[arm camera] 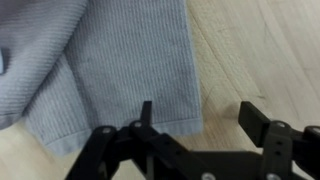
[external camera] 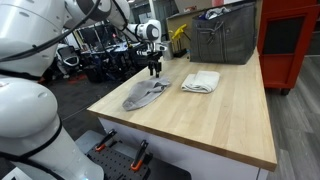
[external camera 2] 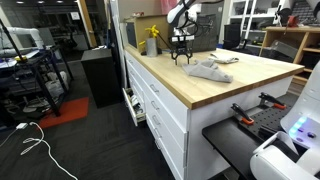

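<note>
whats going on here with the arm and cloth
A robot arm holds its gripper just above the crumpled grey cloth on the wooden table. In the wrist view the jaws stand open, one finger over the cloth's edge, the other over bare wood; nothing is gripped. A folded white towel lies beside the cloth, apart from it.
</note>
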Robot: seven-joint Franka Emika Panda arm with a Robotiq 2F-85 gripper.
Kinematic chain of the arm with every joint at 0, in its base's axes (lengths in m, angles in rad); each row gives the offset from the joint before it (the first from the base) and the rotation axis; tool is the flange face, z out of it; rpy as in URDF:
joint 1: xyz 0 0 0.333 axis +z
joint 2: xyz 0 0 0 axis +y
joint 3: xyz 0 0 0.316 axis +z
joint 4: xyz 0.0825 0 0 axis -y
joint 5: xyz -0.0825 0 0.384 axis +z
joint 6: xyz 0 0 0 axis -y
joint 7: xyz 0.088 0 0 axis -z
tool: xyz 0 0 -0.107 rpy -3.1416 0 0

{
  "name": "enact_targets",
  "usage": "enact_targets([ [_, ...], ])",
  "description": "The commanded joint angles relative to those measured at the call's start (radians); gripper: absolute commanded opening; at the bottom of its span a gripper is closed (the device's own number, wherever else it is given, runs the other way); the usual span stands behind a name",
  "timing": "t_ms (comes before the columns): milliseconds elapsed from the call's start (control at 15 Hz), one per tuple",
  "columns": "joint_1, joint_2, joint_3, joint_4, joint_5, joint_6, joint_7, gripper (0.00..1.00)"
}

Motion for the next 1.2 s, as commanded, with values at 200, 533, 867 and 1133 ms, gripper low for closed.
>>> enact_targets([
  [200, -0.013, 0.015, -0.033, 0.034, 0.031, -0.036, 0.093, 0.35],
  [533, -0.004, -0.029, -0.03, 0.01, 0.035, -0.032, 0.14, 0.0],
  [867, 0.016, -0.032, -0.036, 0.09, 0.006, -0.053, 0.16, 0.01],
  [1133, 0.034, -0.001, -0.036, 0.218, -0.031, -0.09, 0.161, 0.01],
])
